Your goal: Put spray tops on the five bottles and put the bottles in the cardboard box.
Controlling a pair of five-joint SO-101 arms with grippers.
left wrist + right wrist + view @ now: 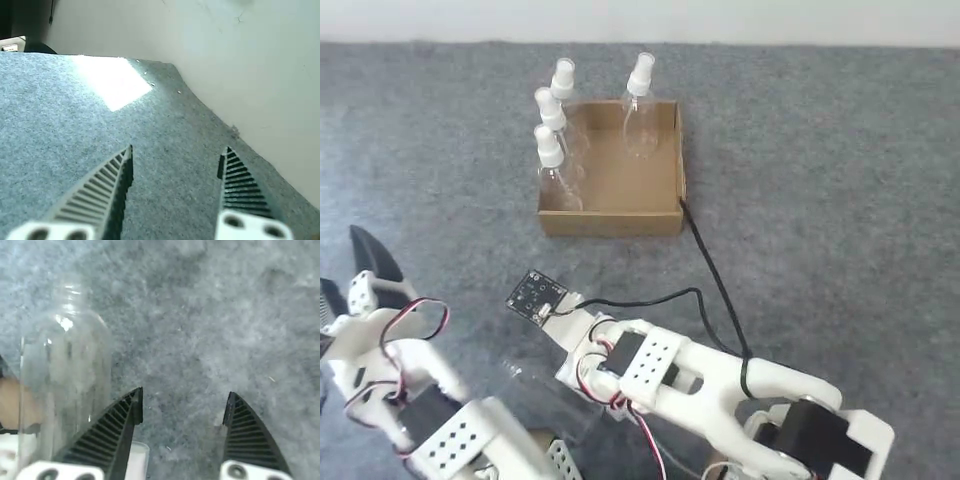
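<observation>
Bottles with white spray tops, four of them, stand in your cardboard box at the far side of the table. One more clear bottle with an open neck is just beside your right hand, whose fingers are partly open. Your left hand is partly open too, over the grey table.

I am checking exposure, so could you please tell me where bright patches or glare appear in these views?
Left wrist view: a bright sunlit patch on the grey carpet. Right wrist view: small glints on the clear plastic bottle. High view: even light, no strong glare.
</observation>
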